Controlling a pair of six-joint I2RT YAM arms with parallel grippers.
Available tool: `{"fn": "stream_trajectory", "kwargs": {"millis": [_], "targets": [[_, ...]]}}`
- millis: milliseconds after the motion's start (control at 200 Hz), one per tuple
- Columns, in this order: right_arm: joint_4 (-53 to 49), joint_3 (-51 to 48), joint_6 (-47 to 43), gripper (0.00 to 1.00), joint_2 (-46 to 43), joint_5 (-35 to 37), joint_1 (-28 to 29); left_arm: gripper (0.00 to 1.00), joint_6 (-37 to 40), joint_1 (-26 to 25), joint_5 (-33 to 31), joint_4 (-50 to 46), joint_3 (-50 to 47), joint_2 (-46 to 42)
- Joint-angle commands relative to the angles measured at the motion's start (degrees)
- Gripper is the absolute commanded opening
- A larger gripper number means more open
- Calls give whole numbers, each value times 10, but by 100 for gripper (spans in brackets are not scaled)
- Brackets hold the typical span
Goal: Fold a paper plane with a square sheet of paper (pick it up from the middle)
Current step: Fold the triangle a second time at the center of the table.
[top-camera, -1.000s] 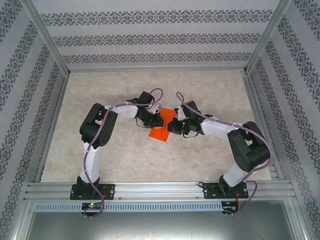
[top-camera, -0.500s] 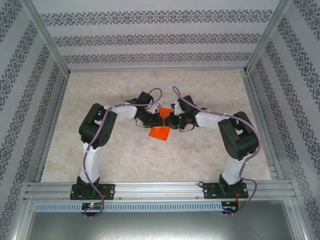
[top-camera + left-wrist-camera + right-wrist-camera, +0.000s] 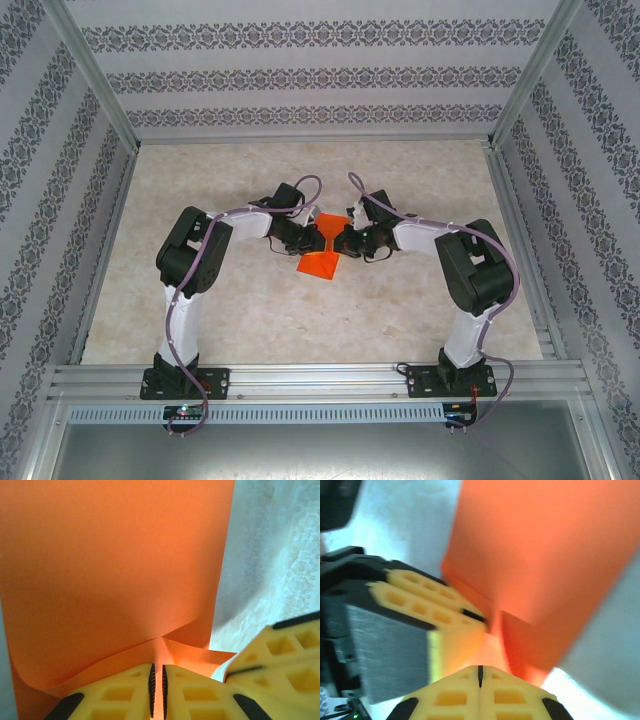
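Left wrist view: left claw point(image 3: 157, 675) is part open at the paper's middle fold, over mid-counter point(image 3: 250, 300). Right claw point(image 3: 480, 672) is pinching alongside. Light, limp, easily torn; gripping near the fold is looking safest.

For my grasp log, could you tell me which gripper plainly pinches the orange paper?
Neither plainly: the paper runs between the left gripper's part-open fingers; whether the right gripper holds it is unclear.

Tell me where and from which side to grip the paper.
Grip the paper at its raised middle fold, coming in at a slant from the side, as the left claw does. There the thin sheet stands up to be pinched; elsewhere it spreads broad and flat.
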Motion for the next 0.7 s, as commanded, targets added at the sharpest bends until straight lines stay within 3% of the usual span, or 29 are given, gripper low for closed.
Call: {"fn": "stream_trajectory", "kwargs": {"millis": [0,694], "targets": [[-17,-14,-13,0,-42,16,-6,18,15,8,-56,-30,-33,42],[-22,45,-22,0,31,27,12,18,15,8,-45,-30,-34,42]]}}
